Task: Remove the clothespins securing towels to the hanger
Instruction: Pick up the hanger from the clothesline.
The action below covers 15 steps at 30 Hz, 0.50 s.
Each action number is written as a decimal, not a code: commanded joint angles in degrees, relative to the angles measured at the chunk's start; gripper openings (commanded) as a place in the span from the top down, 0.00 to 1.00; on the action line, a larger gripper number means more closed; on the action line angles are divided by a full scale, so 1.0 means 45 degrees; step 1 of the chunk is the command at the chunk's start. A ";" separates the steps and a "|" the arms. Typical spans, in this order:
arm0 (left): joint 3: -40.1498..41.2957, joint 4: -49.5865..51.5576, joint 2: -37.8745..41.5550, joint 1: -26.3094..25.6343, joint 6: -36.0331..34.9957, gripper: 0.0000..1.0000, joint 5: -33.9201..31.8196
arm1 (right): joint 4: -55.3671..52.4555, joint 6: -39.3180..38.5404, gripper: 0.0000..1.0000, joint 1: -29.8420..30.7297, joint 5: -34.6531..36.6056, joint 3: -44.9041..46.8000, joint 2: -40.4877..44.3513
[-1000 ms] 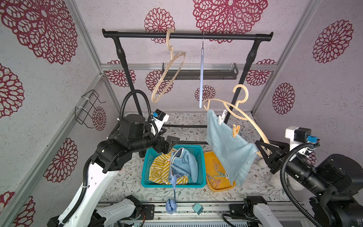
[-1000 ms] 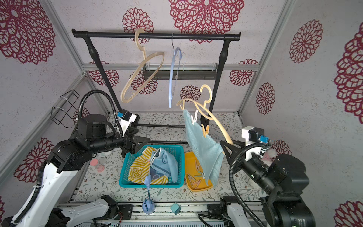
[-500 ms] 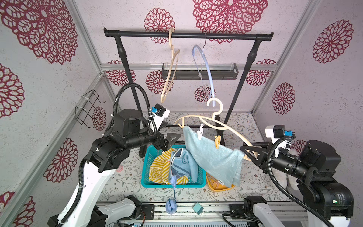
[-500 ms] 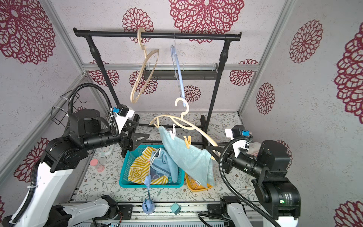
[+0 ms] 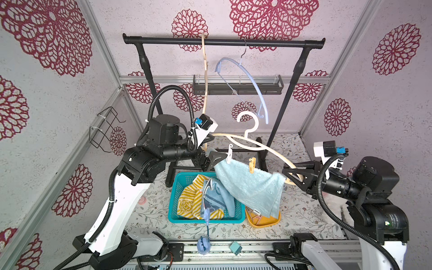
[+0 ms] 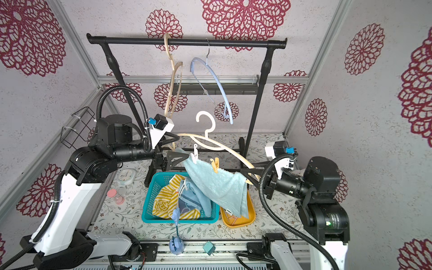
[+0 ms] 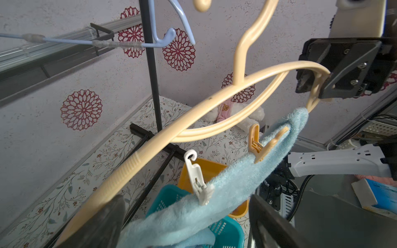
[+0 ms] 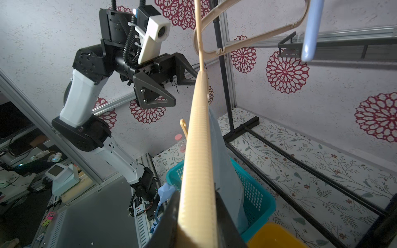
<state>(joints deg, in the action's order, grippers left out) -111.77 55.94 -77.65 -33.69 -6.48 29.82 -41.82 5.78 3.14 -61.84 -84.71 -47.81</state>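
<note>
Since your right gripper, clamped on the cream plastic hanger, swung it across, the white plastic clothespin sits just ahead of your left gripper. Those jaws gape empty; it's reachable.

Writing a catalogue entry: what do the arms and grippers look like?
The left arm and right arm have white shells, black joints and ribbed black hoses. White wrist cameras carry blue plugs. The left gripper and right gripper have black triangular fingers.
</note>
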 commanded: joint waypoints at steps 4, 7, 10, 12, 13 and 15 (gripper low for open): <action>-0.1496 0.0228 -0.0746 -0.0078 -0.0957 0.09 0.0970 | 0.2341 0.0722 1.00 0.0227 -0.1120 -0.0249 -0.0686; -0.1902 0.0301 -0.0913 -0.0075 -0.1079 0.09 0.0898 | 0.2399 0.0639 1.00 0.0520 -0.0966 -0.0508 -0.1039; -0.2039 0.0421 -0.0943 -0.0080 -0.1283 0.09 0.0570 | 0.2291 0.0377 1.00 0.1232 -0.0441 -0.0680 -0.1404; -0.1985 0.0422 -0.0920 -0.0075 -0.1351 0.09 0.0471 | 0.1966 0.0010 1.00 0.1921 0.0178 -0.0850 -0.1674; -0.1980 0.0447 -0.0915 -0.0076 -0.1363 0.09 0.0410 | 0.1768 -0.0225 1.00 0.2351 0.0482 -0.0976 -0.1866; -0.1973 0.0515 -0.0893 -0.0077 -0.1457 0.09 0.0152 | 0.1552 -0.0531 1.00 0.3037 0.1076 -0.1162 -0.2141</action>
<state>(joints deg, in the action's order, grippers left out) -120.07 57.76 -81.65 -33.74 -10.90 32.16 -36.42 6.63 13.34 -58.72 -87.22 -57.04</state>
